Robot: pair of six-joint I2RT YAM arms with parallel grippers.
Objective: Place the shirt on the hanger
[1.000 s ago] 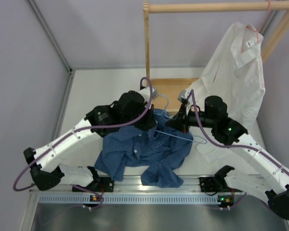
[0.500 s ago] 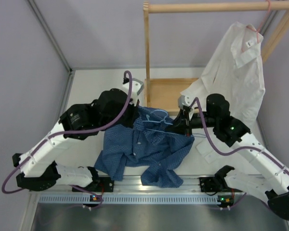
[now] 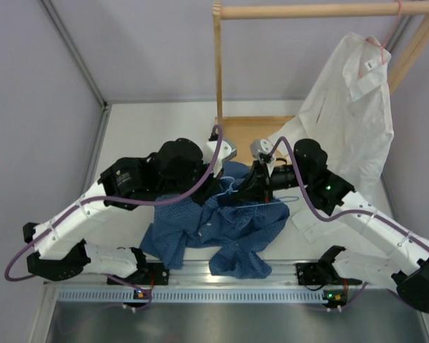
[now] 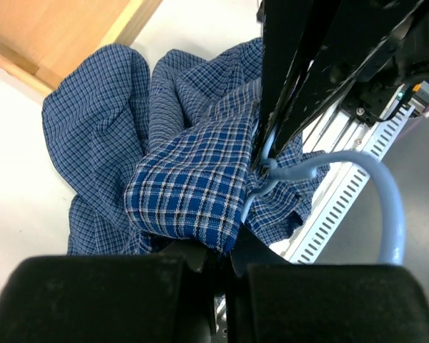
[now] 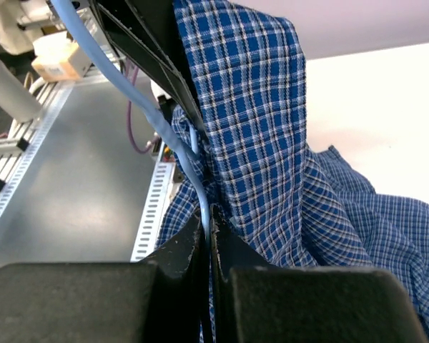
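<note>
The dark blue checked shirt (image 3: 229, 229) lies crumpled on the table between the arms. It also shows in the left wrist view (image 4: 193, 186) and the right wrist view (image 5: 264, 143). My left gripper (image 4: 218, 257) is shut on a fold of the shirt and lifts it. My right gripper (image 5: 209, 221) is shut on the wire of the light blue hanger (image 5: 179, 153), right beside the raised fold. The hanger (image 3: 268, 200) lies partly inside the shirt; its hook (image 4: 329, 171) shows in the left wrist view. In the top view the left gripper (image 3: 223, 187) and right gripper (image 3: 249, 187) nearly meet.
A wooden rack (image 3: 218, 71) stands at the back with a flat wooden base (image 3: 254, 131). A white collared shirt (image 3: 350, 107) hangs from its bar on a pink hanger (image 3: 386, 36) at the right. A slotted metal rail (image 3: 222, 293) runs along the near edge.
My left gripper has moved up with the shirt fold. My right gripper has moved left with the hanger, so the two grippers now sit close together over the shirt.
</note>
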